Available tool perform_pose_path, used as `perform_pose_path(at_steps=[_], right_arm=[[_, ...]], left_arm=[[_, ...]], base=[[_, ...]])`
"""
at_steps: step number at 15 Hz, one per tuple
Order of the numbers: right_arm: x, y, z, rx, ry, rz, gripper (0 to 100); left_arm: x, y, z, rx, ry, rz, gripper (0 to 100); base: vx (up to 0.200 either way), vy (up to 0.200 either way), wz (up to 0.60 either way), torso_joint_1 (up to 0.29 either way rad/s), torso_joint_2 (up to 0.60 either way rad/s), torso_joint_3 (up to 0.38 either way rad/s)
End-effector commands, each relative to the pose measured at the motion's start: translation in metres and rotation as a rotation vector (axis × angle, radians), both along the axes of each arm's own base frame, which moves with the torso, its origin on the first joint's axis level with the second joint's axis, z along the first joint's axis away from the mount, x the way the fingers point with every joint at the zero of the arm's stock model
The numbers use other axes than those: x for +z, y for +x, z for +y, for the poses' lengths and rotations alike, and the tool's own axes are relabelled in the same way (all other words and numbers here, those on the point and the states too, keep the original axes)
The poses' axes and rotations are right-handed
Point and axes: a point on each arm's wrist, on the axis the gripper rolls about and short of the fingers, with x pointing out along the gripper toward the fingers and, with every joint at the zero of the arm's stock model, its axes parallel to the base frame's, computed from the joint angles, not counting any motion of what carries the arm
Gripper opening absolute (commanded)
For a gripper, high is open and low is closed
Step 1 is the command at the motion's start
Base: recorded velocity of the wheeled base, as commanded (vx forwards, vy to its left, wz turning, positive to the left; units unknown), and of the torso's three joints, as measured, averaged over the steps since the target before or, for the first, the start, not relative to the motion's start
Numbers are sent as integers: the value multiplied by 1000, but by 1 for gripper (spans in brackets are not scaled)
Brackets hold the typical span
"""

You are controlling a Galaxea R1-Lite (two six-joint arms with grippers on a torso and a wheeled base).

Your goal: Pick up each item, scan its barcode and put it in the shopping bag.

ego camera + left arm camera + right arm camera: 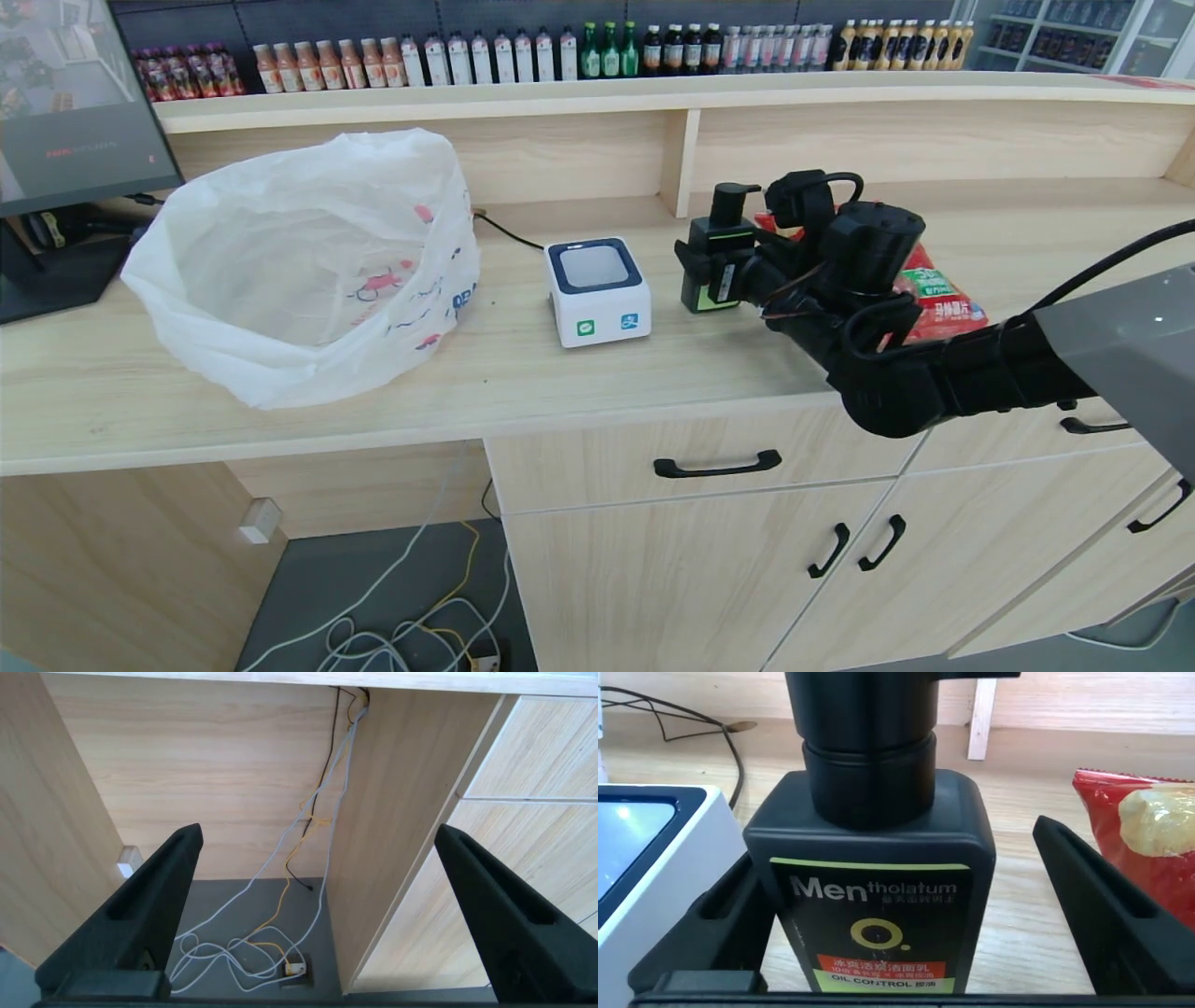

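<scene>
— Nearest sits the black pump bottle (878, 924), right between the fingers of the right gripper (895, 845). Does the robot have hold of it?

— It doesn't look so. The fingers are spread to either side. One lies close along the bottle's side, and the other stands off with a strip of counter (523, 373) showing between. The bottle seems to stand upright on its own base, so the arm is probably lined up for the pinch, not yet carrying.

— Why that item first?

— It is the closest to the scanner (597, 289), just to its right. The red snack packet (938, 303) lies farther right, partly hidden behind the arm.

— And the layout beyond?

— The scanner is a white box with its window facing up. It sits mid-counter, between the bottle and the shopping bag (280, 364). The bag stands on the left with its mouth held wide. From the bottle, a carry leftward would pass over the window and end at the bag. Both items are on the counter, so the task looks barely begun.

— What about the left gripper (318, 835)?

— It hangs low, below the counter's edge, with its fingers wide apart and nothing in them. It faces the cabinet recess where cables (234, 943) trail on the floor. It is likely parked clear of the right arm's path.
</scene>
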Motion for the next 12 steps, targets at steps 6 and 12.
perform_pose_path(at_steps=[6, 12], right_arm=[[3, -2, 0, 3, 9, -17, 0], [8, -5, 2, 11, 39, -57, 0]], left_arm=[[0, 0, 0, -1, 0, 0, 100], [0, 0, 0, 0, 0, 0, 100]], base=[[0, 0, 0, 0, 0, 0], [0, 0, 0, 0, 0, 0]])
